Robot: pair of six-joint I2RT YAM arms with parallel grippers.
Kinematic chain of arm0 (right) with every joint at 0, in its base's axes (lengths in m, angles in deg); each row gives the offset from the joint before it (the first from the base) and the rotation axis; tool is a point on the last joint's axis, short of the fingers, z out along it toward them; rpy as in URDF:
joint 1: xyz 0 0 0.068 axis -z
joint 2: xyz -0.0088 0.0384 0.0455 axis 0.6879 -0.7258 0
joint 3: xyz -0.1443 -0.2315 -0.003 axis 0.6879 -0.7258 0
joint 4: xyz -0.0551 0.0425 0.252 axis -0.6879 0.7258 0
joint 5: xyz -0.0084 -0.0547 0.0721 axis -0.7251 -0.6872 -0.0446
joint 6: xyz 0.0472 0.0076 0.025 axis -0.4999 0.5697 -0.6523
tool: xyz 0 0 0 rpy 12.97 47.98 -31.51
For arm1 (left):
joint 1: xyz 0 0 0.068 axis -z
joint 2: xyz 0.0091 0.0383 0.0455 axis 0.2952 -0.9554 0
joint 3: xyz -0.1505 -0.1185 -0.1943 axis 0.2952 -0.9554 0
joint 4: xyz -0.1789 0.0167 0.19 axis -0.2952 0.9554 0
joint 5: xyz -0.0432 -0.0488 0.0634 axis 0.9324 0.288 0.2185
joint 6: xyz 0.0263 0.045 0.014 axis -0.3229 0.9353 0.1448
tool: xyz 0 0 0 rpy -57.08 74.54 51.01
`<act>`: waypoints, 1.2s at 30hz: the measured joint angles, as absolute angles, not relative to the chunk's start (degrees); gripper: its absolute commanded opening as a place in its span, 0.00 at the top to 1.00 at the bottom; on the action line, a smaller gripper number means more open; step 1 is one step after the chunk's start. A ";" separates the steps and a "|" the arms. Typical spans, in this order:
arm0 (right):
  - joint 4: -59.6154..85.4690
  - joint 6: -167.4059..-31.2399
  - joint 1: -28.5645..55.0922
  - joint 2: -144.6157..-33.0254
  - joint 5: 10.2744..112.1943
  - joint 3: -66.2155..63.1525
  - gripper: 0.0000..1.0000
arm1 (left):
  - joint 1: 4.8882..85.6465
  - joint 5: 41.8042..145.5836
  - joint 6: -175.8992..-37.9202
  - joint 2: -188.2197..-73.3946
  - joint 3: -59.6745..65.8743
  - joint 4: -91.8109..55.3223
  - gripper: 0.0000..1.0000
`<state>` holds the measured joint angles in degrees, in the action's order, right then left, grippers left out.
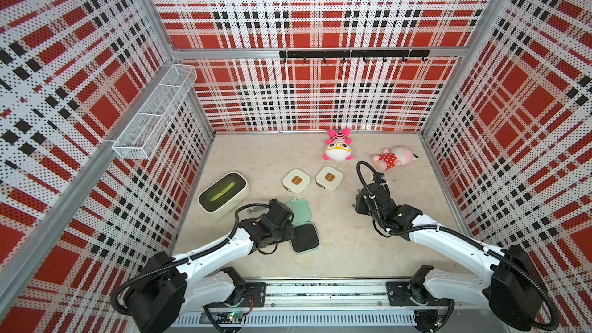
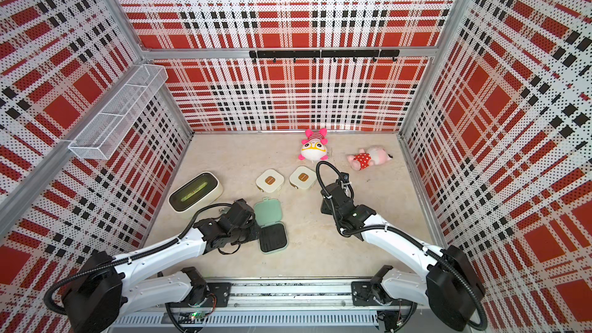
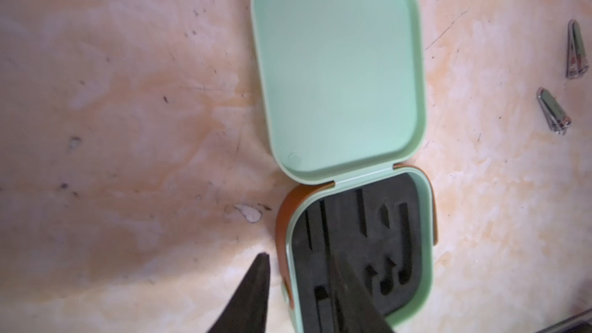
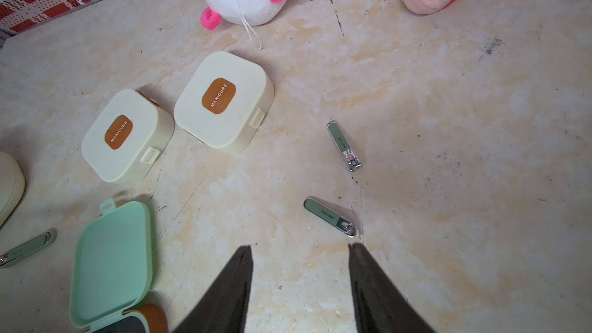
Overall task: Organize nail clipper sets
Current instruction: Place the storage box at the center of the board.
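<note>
A mint green case [image 1: 299, 216] [image 2: 269, 214] lies open at front centre, its lid [image 3: 339, 68] flat and its black insert [image 3: 378, 235] empty. My left gripper [image 3: 299, 253] is open, with one finger outside the case's side wall and the other over the insert. Two shut cream cases [image 1: 296, 180] [image 1: 329, 177] sit behind, seen again in the right wrist view [image 4: 126, 134] [image 4: 222, 99]. Silver clippers [image 4: 344, 147] [image 4: 331, 217] lie loose on the table. My right gripper [image 4: 299, 248] is open and empty, just short of the nearer clipper. A third clipper [image 4: 27, 248] lies left of the mint lid.
A larger cream bin [image 1: 224, 195] [image 2: 195, 192] with a dark green inside stands at the left. Two pink plush toys [image 1: 338, 148] [image 1: 395, 156] lie at the back. A wire basket [image 1: 153, 116] hangs on the left wall and a black hook rail [image 1: 352, 54] on the back wall.
</note>
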<state>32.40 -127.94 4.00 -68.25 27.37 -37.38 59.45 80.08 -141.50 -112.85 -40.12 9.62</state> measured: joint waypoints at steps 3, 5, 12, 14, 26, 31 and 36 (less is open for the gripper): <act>32.10 -127.94 4.00 -68.27 27.63 -37.38 0.48 | 60.98 81.08 -142.62 -113.53 -40.25 8.57 0.47; 31.88 -127.94 4.00 -68.38 27.83 -37.38 0.48 | 62.23 81.50 -143.16 -113.57 -40.22 8.37 0.45; 31.53 -127.98 4.03 -68.62 28.02 -37.38 0.46 | 64.43 83.20 -143.51 -114.62 -40.22 8.26 0.44; 31.46 -127.98 4.00 -68.62 28.05 -37.38 0.46 | 64.63 83.22 -143.49 -115.08 -40.22 7.94 0.44; 30.24 -127.87 4.03 -70.19 29.97 -37.38 0.45 | 64.37 82.44 -141.52 -117.13 -32.40 8.99 0.56; 29.01 -127.15 4.00 -70.19 31.91 -37.38 0.45 | 52.02 80.47 -135.56 -118.27 -26.80 9.99 0.59; 28.25 -126.73 4.00 -70.06 33.33 -37.53 0.44 | 39.28 77.56 -128.91 -122.99 -21.91 10.54 0.58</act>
<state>28.25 -126.73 4.00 -70.06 33.33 -37.53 39.28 77.56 -128.91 -122.99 -21.91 10.54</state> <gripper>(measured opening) 0.557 0.416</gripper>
